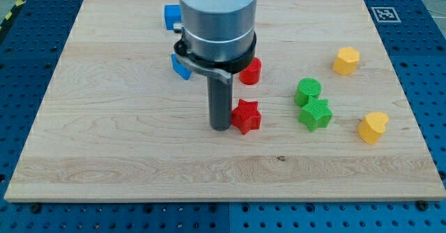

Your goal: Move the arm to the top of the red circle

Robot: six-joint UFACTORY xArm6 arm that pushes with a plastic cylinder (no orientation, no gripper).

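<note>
My tip (pixel 220 127) rests on the desk (pixel 104 142), touching the left side of the red star (pixel 246 116). This tool is a plain rod, holding nothing. The red circle (pixel 251 71) sits above the star, partly hidden behind my arm.

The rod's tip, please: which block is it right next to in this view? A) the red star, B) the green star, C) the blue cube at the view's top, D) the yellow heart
A: my tip stands just at the view's left of the red star, apparently touching it, while the red circle lies farther toward the view's top, partly behind the arm.
</note>
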